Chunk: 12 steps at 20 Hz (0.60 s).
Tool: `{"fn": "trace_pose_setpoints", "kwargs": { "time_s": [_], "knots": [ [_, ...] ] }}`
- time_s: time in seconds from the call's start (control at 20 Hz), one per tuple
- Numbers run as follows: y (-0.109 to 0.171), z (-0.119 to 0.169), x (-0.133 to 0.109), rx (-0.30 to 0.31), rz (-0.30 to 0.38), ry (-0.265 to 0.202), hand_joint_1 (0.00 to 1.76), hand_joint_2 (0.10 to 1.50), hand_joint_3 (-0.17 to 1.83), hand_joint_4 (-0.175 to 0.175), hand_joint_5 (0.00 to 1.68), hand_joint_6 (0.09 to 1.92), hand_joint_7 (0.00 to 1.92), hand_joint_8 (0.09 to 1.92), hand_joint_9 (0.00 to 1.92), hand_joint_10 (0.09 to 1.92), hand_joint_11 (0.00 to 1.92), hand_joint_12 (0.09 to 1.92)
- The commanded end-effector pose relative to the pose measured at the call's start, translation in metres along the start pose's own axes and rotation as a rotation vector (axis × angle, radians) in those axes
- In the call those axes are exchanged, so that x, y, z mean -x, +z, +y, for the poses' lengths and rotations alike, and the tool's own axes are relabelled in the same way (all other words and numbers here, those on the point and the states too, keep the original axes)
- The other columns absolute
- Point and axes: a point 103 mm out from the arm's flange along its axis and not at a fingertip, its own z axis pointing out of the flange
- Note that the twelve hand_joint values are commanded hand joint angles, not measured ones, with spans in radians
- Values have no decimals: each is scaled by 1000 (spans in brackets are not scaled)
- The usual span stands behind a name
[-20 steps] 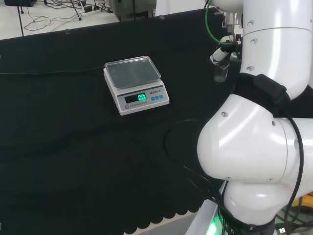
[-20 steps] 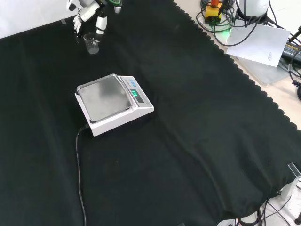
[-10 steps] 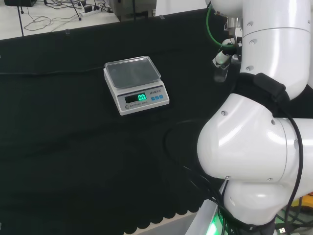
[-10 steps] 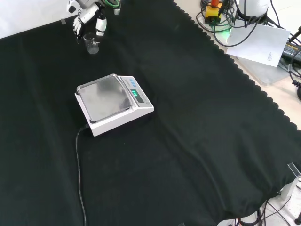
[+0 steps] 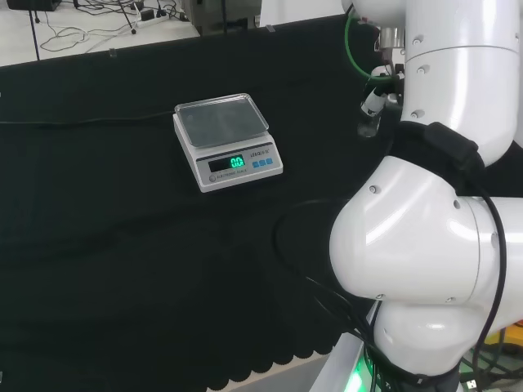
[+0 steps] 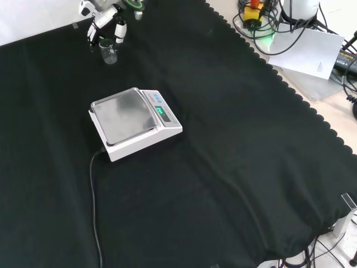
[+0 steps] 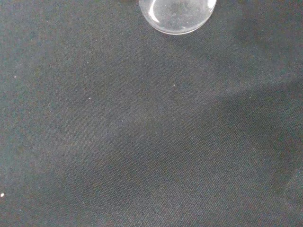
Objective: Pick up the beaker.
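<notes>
On the near part of the black cloth (image 6: 234,167) in the front view, well apart from the hand, nothing stands but folds of fabric, and a thin black cable (image 6: 93,206) runs from the lower edge up toward the scale. The scale (image 6: 134,123) is white, with a grey metal pan and a green lit display, and it sits between the near edge and the hand, still well clear of it. Farther off, at the view's top left, the small clear beaker (image 6: 109,53) stands upright on the cloth just below the hand (image 6: 103,22). The black and white fingers (image 6: 119,29) point down on both sides of the beaker's rim; whether they touch the glass cannot be told, and they look relaxed rather than curled around it.

In the head view the hand (image 5: 374,98) shows beside the arm's big white links (image 5: 433,269), with the beaker (image 5: 368,124) just under its fingertips and the scale (image 5: 226,140) well to its left.

From the wrist, the beaker's round clear rim (image 7: 177,14) lies close before the palm on the dark cloth (image 7: 151,132).
</notes>
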Motion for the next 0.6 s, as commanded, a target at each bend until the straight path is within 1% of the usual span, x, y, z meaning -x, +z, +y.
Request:
{"fn": "trace_pose_setpoints", "kwargs": {
  "time_s": [0.05, 0.1, 0.15, 0.25, 0.3, 0.35, 0.4, 0.45, 0.5, 0.6],
  "knots": [
    [1, 0, -10, 46, -48, -23, 998, 998, -175, -51, 500, 450, 293, 687, 462, 771, 574, 1275],
    [1, 1, -11, 50, -48, -27, 1018, 1001, -175, -54, 526, 516, 317, 690, 509, 755, 611, 1255],
    [1, 2, -13, 57, -45, -31, 1050, 1010, -175, -69, 571, 582, 351, 699, 583, 738, 697, 1206],
    [1, 4, -15, 81, -30, -46, 1123, 1052, -175, -127, 694, 678, 445, 728, 764, 671, 913, 1049],
    [1, 4, -15, 94, -23, -52, 1152, 1079, -175, -149, 748, 702, 494, 738, 850, 623, 996, 976],
    [0, 4, -16, 100, -18, -56, 1155, 1113, -133, -163, 822, 836, 541, 751, 916, 590, 1045, 925],
    [-1, 4, -16, 103, -15, -59, 1151, 1137, -91, -170, 864, 954, 587, 769, 959, 574, 1066, 893],
    [-3, 4, -16, 107, -14, -61, 1147, 1152, -61, -173, 882, 1035, 631, 790, 986, 572, 1073, 872],
    [-5, 4, -16, 109, -16, -63, 1144, 1160, -43, -175, 890, 1081, 668, 809, 1004, 576, 1073, 860],
    [-11, 2, -17, 111, -23, -63, 1143, 1163, -26, -175, 899, 1112, 731, 842, 1025, 606, 1068, 840]
  ]
}}
